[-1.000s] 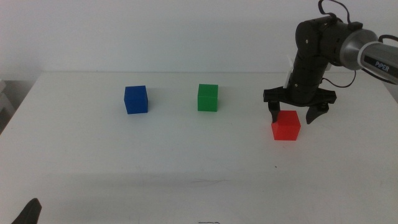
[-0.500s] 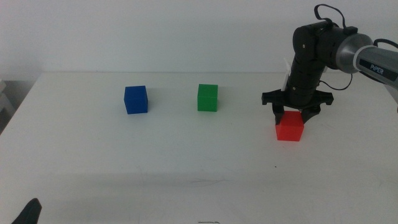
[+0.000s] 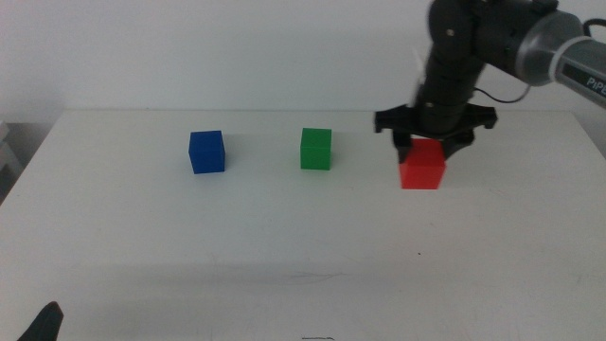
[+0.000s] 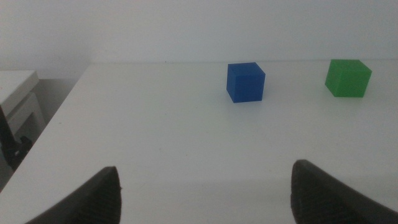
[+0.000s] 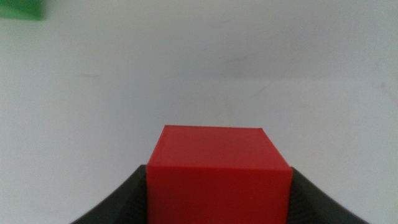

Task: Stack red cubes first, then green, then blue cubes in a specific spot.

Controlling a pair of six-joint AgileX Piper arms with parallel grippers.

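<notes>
The right gripper (image 3: 422,145) is squeezing the red cube (image 3: 422,166) above the right-middle part of the tabletop. The green cube (image 3: 316,149) and blue cube (image 3: 206,152) are waiting; nothing is stacked yet. The left gripper (image 4: 205,186) is gaping, empty.

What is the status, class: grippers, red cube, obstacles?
Right gripper shut on red cube, near green cube. Left gripper open, waiting at table's near edge. Blue cube untouched. Nothing in the way.

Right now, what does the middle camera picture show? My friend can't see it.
The right gripper is shut on a red cube, to the right of a green cube and a blue cube on the white table.
</notes>
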